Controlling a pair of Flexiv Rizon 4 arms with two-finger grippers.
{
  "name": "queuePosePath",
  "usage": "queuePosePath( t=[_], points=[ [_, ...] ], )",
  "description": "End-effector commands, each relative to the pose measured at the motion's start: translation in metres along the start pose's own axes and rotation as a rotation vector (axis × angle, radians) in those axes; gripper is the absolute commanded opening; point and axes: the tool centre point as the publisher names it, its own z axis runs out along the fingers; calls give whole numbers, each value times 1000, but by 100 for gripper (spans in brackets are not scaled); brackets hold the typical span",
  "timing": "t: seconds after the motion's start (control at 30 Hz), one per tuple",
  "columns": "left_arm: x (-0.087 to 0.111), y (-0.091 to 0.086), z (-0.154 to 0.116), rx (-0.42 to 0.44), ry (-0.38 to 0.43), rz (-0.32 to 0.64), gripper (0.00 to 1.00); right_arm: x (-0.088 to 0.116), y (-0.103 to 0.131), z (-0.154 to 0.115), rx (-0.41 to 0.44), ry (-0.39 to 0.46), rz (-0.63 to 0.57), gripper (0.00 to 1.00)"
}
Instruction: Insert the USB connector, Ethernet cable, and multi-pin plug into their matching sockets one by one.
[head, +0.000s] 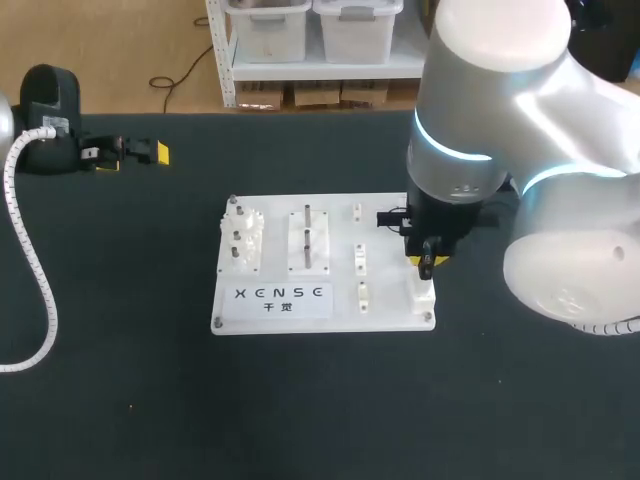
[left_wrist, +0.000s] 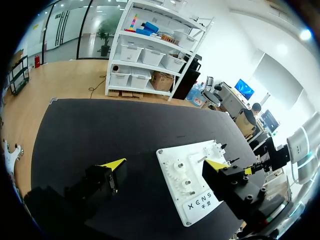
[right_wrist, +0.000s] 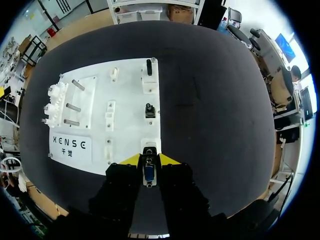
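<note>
A white board (head: 390, 316) lies mid-table. My right gripper (head: 427, 262) hangs over its right edge, shut on the multi-pin plug (right_wrist: 149, 173), a small blue-faced connector gripped between the yellow-tipped fingers. Just ahead of the plug stands a white socket block (right_wrist: 150, 145), also visible under the gripper from above (head: 422, 294). Further along the same edge of the board (right_wrist: 127, 82), a black connector (right_wrist: 149, 110) and another black connector (right_wrist: 149, 67) sit in their white holders. My left gripper (head: 135, 158) hangs far back left over the table, open and empty; its own view (left_wrist: 165, 164) looks toward the board (left_wrist: 172, 160).
The board's left part carries a white gear block (head: 243, 240) and a plate with metal pegs (head: 309, 240); small white sockets (head: 359, 258) form a middle column. A white coiled hose (head: 30, 250) from my left arm runs down the table's left side. Dark tabletop surrounds the board.
</note>
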Motion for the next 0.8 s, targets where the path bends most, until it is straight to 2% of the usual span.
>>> queuePosePath(
  t=[0.03,0.8],
  points=[
    [0,0,0,0,0,0,100,1,-2,1,0,-7,4,0],
    [0,0,0,0,0,0,100,2,0,16,25,25,33,0]
  ],
)
